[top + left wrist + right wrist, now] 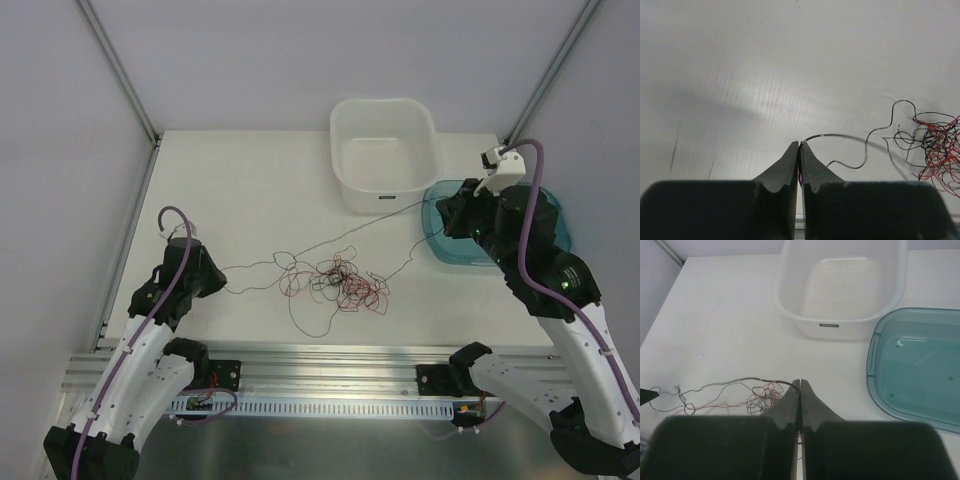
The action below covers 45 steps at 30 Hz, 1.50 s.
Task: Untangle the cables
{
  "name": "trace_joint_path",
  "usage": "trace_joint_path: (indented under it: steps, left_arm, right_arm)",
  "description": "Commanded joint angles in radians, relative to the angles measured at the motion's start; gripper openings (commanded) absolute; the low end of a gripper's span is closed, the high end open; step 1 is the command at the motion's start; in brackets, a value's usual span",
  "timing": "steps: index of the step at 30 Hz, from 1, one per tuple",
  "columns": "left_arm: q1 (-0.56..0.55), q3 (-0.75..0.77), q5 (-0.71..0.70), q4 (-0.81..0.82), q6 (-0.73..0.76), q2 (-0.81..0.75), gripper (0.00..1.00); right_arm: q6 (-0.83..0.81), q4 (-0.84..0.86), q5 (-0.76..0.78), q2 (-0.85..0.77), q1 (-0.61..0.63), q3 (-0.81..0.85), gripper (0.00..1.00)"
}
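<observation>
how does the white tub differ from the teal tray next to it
The white tub is opaque; the teal tray is see-through. The tub has tall walls, while the tray is shallow with a low rim. The tub sits at the far edge of the table; the tray lies to its right and a little nearer. Both are rounded rectangles, open side up, and none of the cables lie in either, as far as shows.
</observation>
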Motion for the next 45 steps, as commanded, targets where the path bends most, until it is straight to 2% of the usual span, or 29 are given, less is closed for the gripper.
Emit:
trace_joint_path:
  steps: [1, 3, 7, 9, 10, 11, 17, 20, 23, 24, 26, 28, 34, 39, 42, 45]
  left_arm:
    - [0.010, 0.051, -0.103, -0.051, 0.012, 0.004, 0.04]
    - [0.010, 0.088, -0.092, -0.048, 0.039, 0.022, 0.07]
    - [0.010, 0.117, 0.026, -0.004, 0.112, 0.033, 0.21]
    - [0.010, 0.106, 0.128, 0.018, 0.113, 0.022, 0.60]
    - [0.010, 0.094, 0.159, 0.033, 0.110, 0.021, 0.74]
    - [0.010, 0.087, 0.220, 0.039, 0.106, 0.022, 0.85]
    - [0.006, 0.022, 0.365, 0.090, 0.029, 0.050, 0.85]
    - [-0.049, 0.001, 0.416, 0.134, -0.041, 0.074, 0.89]
    - [-0.218, 0.010, 0.315, 0.196, -0.081, 0.126, 0.91]
    - [-0.311, 0.017, 0.285, 0.232, -0.083, 0.150, 0.91]
    - [-0.379, 0.043, 0.251, 0.272, -0.075, 0.232, 0.90]
    - [-0.462, 0.083, 0.230, 0.317, -0.042, 0.294, 0.90]
    - [-0.674, 0.194, 0.130, 0.320, 0.144, 0.508, 0.88]
    - [-0.763, 0.223, 0.078, 0.322, 0.247, 0.625, 0.84]
    - [-0.794, 0.243, 0.031, 0.318, 0.248, 0.691, 0.79]
    - [-0.798, 0.261, -0.008, 0.312, 0.222, 0.757, 0.66]
  right_arm:
    - [-0.013, -0.045, -0.004, -0.010, -0.020, 0.013, 0.01]
    - [0.009, -0.044, -0.071, -0.018, -0.020, -0.023, 0.01]
    - [0.032, 0.010, -0.274, -0.024, -0.017, -0.126, 0.01]
    - [0.041, 0.019, -0.346, -0.001, -0.011, -0.161, 0.00]
    - [0.058, 0.016, -0.345, 0.004, -0.005, -0.198, 0.01]
    - [0.058, 0.027, -0.342, 0.008, 0.004, -0.215, 0.01]
    - [0.081, 0.019, -0.234, 0.037, 0.060, -0.301, 0.01]
    - [0.102, 0.060, -0.243, 0.031, 0.070, -0.339, 0.00]
    - [0.127, 0.090, -0.250, 0.030, 0.095, -0.379, 0.01]
    - [0.133, 0.090, -0.236, 0.034, 0.112, -0.387, 0.01]
    - [0.138, 0.090, -0.222, 0.039, 0.126, -0.395, 0.01]
    - [0.147, 0.091, -0.217, 0.034, 0.144, -0.405, 0.01]
    - [0.167, 0.099, -0.217, 0.008, 0.159, -0.433, 0.01]
    - [0.174, 0.114, -0.217, -0.004, 0.160, -0.457, 0.01]
    - [0.181, 0.113, -0.217, -0.008, 0.160, -0.454, 0.01]
    - [0.179, 0.095, -0.216, -0.022, 0.161, -0.422, 0.01]
